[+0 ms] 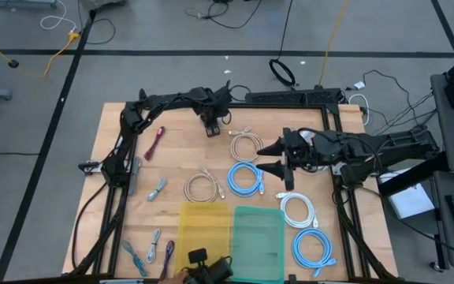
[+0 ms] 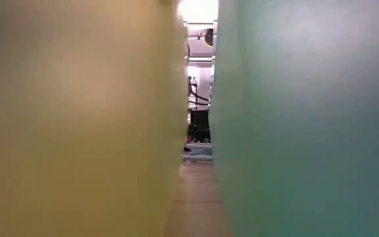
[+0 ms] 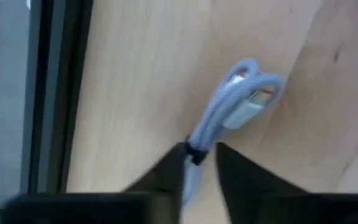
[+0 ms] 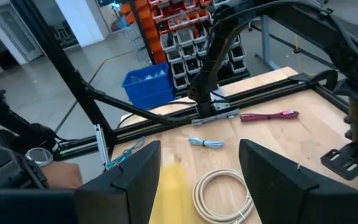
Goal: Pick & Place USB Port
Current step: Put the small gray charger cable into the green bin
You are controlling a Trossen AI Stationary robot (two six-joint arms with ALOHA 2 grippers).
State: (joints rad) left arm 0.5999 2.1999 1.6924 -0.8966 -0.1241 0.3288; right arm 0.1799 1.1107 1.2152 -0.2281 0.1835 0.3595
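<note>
The left gripper [image 3: 199,163] squeezes its dark pointy fingers around a soft grey folded cable [image 3: 232,106] with a shiny plug, lying on the smooth wooden table [image 1: 180,158] near its far edge. The right gripper [image 4: 199,171] hangs partly open above the middle, over round cable coils [image 1: 245,178].

Two dark jointed arms [image 1: 172,101], black wedge-shaped fingers [image 4: 278,180]

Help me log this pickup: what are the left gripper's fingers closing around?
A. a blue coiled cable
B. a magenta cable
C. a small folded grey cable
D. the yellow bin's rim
C: in the left wrist view the left gripper has its fingers on either side of the folded grey cable on the wooden table.
</note>
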